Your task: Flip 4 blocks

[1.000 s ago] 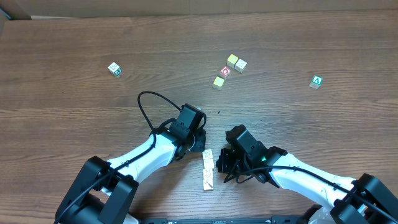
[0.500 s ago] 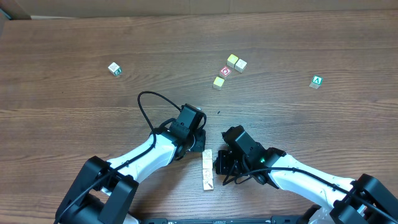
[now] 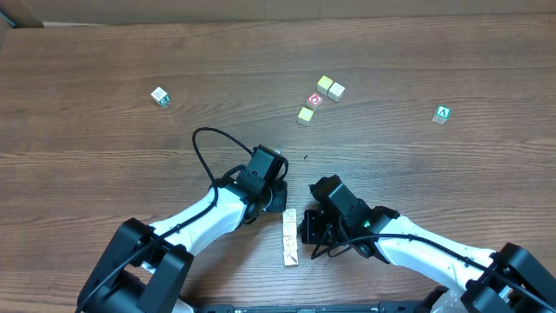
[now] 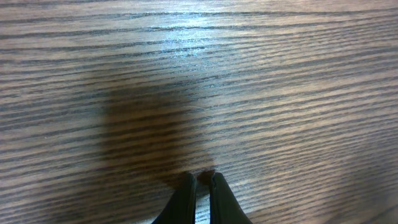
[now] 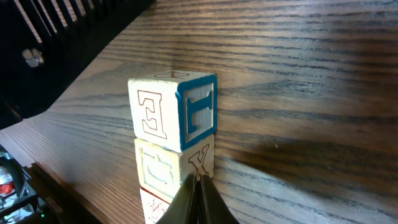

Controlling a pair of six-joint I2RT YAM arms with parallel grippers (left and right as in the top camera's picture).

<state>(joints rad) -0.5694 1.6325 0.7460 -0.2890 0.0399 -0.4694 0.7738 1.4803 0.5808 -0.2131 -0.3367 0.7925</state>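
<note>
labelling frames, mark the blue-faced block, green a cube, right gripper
blue-faced block (image 5: 198,112), right wrist view, blue face
green A cube (image 3: 442,113), overhead view, top face
right gripper (image 5: 198,185), right wrist view, between shut fingertips

Overhead looks straight down on the whole table (image 3: 104,156). The left wrist view sits very close, facing down past the left gripper (image 4: 200,180) onto bare wood. The right wrist view is low and close, facing past the right gripper (image 5: 198,183) at the row of blocks (image 5: 177,130) (image 3: 289,236), which overhead also shows near centre.

The wooden table (image 3: 104,52) bears a row of four blocks (image 3: 290,236) and scattered cubes (image 3: 315,100).
</note>
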